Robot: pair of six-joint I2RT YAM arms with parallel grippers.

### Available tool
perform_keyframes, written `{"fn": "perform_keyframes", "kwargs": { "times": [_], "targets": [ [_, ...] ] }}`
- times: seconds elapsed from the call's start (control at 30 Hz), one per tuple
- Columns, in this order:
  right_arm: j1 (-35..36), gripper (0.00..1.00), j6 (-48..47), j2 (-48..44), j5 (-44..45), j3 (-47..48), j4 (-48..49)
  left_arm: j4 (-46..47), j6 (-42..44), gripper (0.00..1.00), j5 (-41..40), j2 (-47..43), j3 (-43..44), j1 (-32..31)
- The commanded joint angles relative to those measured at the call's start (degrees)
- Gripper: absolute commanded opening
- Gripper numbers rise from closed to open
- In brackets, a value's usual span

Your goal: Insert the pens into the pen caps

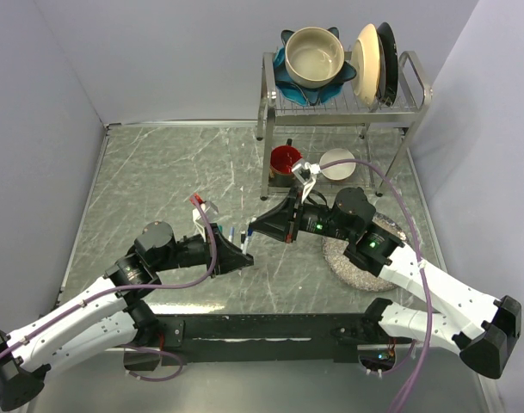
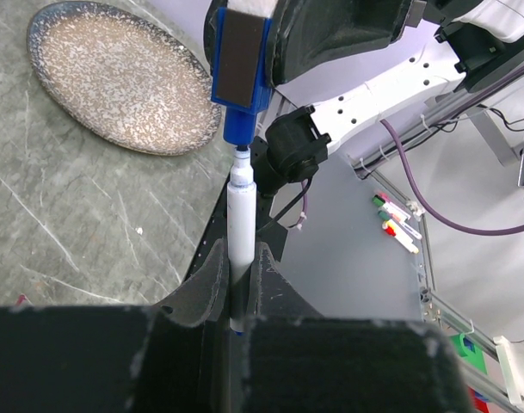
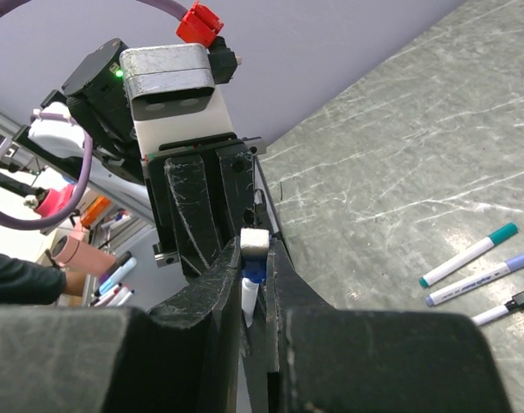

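Observation:
My left gripper [image 2: 242, 258] is shut on a white pen [image 2: 242, 219], holding it by the barrel. My right gripper [image 3: 257, 258] is shut on a blue pen cap [image 3: 255, 274]. The two grippers meet tip to tip above the table's middle, left gripper [image 1: 242, 255] and right gripper [image 1: 255, 228]. In the left wrist view the pen's narrow front end sits in the mouth of the blue cap [image 2: 242, 129]. Three more pens lie on the table: a teal-capped pen [image 3: 468, 255], a lilac-capped pen [image 3: 485, 278] and a black-ended pen [image 3: 507, 308].
A speckled plate [image 1: 352, 262] lies under the right arm. A dish rack [image 1: 416, 82] with a bowl and plates stands at the back right. A red cup [image 1: 286, 159] and a white bowl [image 1: 336, 163] stand beneath it. Grey walls close in on both sides.

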Motion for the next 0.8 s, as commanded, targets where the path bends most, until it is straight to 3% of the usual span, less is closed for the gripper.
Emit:
{"fn": "perform_keyframes", "kwargs": {
  "times": [0.0, 0.77],
  "targets": [
    [0.13, 0.00, 1.34, 0.44, -3.40, 1.96, 3.33, 1.42, 1.44, 0.01, 0.39, 0.11, 0.64, -0.20],
    [0.13, 0.00, -1.46, 0.70, -2.61, 0.73, -0.80, 0.81, 1.97, 0.01, -1.54, -1.64, 0.64, -0.20]
  ]
}}
